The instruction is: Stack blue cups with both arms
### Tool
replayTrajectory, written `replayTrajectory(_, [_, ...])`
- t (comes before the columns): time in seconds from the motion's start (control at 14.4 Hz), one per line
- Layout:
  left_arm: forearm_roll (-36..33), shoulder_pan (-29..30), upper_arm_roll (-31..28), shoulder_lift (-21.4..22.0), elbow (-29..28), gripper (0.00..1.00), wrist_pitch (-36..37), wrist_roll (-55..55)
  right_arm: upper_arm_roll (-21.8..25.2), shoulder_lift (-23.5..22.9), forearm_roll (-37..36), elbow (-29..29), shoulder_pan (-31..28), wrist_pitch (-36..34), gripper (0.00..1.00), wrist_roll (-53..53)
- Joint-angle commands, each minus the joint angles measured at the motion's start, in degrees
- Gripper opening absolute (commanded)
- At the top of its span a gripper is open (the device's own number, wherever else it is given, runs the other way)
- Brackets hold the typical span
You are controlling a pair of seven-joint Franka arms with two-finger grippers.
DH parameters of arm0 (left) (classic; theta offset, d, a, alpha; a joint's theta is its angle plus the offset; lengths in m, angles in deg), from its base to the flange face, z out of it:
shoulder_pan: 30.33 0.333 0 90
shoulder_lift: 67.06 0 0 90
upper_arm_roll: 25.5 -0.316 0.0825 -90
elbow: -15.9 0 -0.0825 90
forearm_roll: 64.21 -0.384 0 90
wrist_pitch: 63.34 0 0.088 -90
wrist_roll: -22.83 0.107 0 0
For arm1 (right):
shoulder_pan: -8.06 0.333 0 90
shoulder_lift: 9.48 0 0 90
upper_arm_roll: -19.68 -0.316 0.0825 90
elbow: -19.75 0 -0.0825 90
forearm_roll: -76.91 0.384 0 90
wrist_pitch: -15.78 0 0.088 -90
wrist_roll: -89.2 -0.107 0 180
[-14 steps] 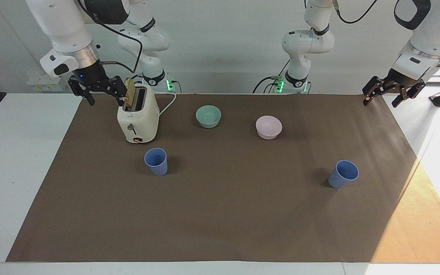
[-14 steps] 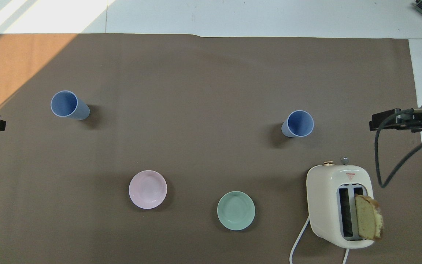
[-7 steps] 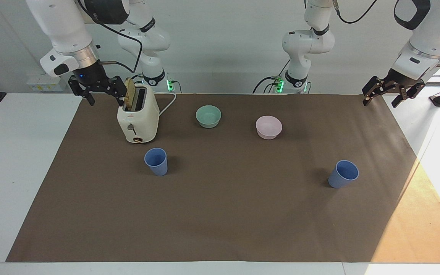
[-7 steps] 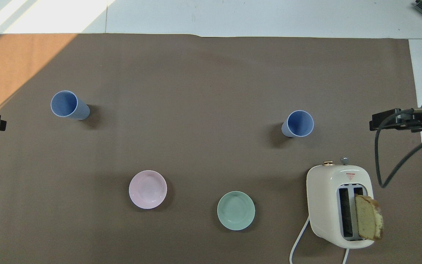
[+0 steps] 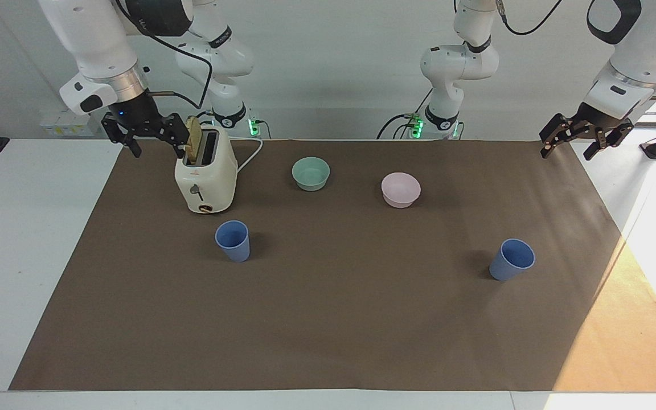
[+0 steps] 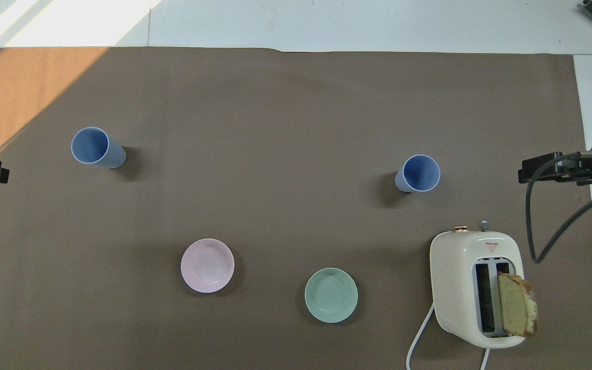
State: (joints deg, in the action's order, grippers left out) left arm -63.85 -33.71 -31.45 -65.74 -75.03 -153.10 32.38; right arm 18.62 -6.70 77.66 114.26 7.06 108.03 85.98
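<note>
In the overhead view only parts of both grippers are showing. Two matte blue cups are standing upright and apart: one cup (image 5: 232,240) beside the toaster (image 5: 205,176), the other cup (image 5: 512,259) toward the left arm's end. The right gripper (image 5: 144,134) and left gripper (image 5: 584,136) are both hanging spread, empty.

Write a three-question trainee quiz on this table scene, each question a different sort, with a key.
1. True or false: one blue cup sits inside the other blue cup.
2. Which bowl stands nearer the toaster? A) pink bowl B) green bowl
3. Fill in: the toaster slot holds a slice of ____.

Key: 1 false; 2 B; 3 bread.

Both the left gripper and right gripper are open, holding nothing.
</note>
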Motion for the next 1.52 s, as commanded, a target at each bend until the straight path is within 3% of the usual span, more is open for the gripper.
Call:
replayTrajectory(0.0, [-0.27, -0.31, -0.11, -0.18, 0.75, 1.0, -0.15, -0.58, 0.01, -0.41, 0.39, -0.65, -0.06, -0.4, 1.0, -1.0])
replayTrajectory(0.9, [2.1, -0.31, 0.06, -1.32, 0.49, 1.0, -3.75, -0.5, 0.01, -0.41, 0.39, -0.65, -0.06, -0.4, 1.0, -1.0])
replayTrajectory(1.45, [2.63, 0.21, -0.03, -5.54, -4.68, 1.0, -15.61, -0.67, 0.01, -0.41, 0.39, -0.65, -0.06, -0.4, 1.0, -1.0])
